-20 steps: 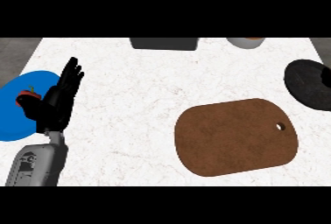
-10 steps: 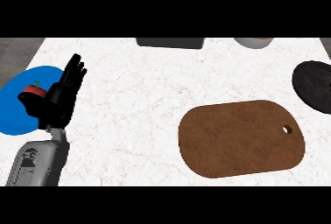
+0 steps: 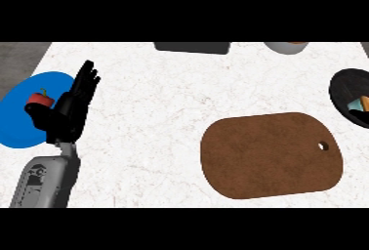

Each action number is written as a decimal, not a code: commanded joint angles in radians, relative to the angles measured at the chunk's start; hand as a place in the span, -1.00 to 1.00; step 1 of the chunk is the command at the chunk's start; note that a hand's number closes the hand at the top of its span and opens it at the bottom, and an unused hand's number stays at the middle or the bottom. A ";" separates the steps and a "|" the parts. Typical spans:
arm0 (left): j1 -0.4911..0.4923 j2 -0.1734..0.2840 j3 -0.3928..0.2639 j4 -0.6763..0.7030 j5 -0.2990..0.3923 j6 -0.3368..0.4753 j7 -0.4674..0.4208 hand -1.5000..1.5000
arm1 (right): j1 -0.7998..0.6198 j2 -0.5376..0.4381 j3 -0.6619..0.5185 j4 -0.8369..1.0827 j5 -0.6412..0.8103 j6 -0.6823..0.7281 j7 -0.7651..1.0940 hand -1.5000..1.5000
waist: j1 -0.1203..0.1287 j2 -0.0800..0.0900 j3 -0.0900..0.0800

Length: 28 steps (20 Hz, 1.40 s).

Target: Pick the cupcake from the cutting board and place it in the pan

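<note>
At the counter's (image 3: 180,97) left, the left robot hand (image 3: 69,110) rests with fingers straight, released, over a blue plate (image 3: 22,127); the brown board (image 3: 270,155) lies bare, pan (image 3: 349,95) at right

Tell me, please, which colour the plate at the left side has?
The plate is bright blue, seen in the head view, partly behind the left robot hand.

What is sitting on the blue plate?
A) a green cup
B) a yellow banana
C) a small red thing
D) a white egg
C: a small red thing with a little stem lies on the blue plate, right beside the left hand.
</note>
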 commanded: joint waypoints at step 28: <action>0.083 0.048 0.068 -0.011 0.003 0.005 -0.004 0.00 | 0.438 -0.145 -0.239 -0.046 -0.427 0.669 -0.538 -1.00 | -0.100 -0.050 -0.014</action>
